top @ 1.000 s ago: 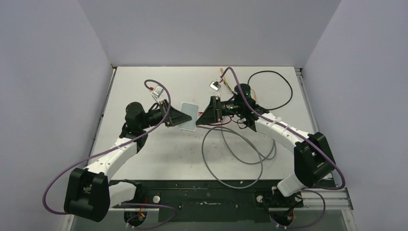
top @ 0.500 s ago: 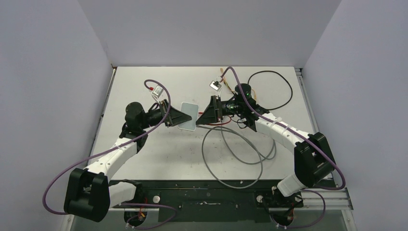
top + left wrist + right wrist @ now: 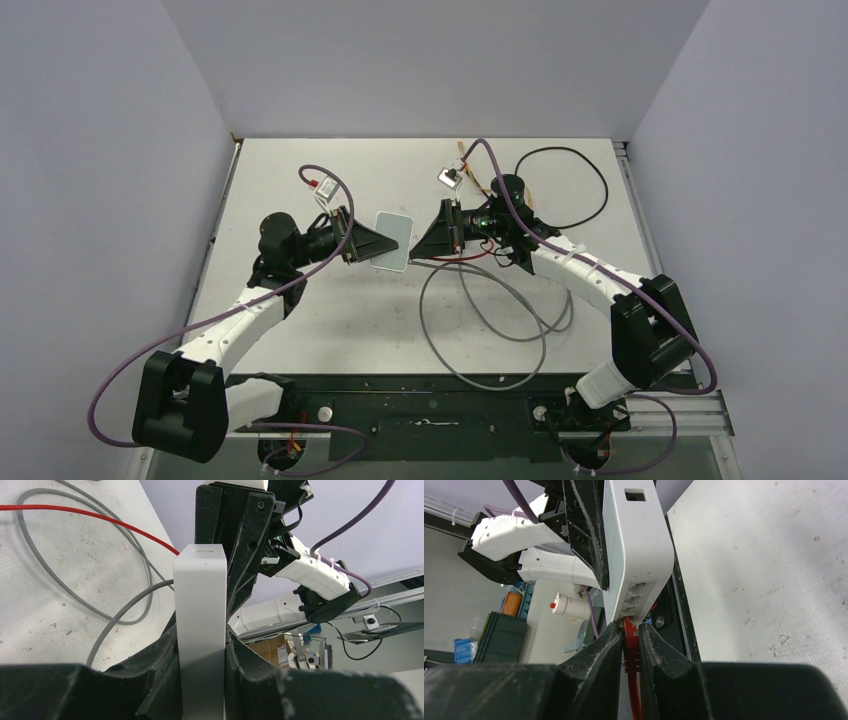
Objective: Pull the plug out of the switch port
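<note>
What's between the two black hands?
A pale box, gripped by the left hand, with a red plug in its edge pinched by the right hand; both wrist views show it.

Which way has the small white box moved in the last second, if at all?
No. Seen from above, the box keeps the same place relative to the table and its far edge.
</note>
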`<state>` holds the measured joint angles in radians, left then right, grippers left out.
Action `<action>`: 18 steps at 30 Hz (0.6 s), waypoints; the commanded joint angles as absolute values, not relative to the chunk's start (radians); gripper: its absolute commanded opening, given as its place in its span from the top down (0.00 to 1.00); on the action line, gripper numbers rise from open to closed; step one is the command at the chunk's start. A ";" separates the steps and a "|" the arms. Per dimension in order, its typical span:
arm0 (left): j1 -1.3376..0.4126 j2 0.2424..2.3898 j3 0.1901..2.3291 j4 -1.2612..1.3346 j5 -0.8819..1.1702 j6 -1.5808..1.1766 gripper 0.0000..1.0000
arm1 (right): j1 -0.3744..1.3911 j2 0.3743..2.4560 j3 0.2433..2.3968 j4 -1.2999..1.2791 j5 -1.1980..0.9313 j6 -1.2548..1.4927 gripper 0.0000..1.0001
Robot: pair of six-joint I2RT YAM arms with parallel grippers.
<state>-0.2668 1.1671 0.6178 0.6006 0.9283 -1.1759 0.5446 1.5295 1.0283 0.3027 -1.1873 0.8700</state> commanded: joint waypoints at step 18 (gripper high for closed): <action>-0.260 1.155 0.653 0.663 0.910 -1.173 1.00 | 0.525 1.485 0.999 0.395 -1.210 0.859 0.95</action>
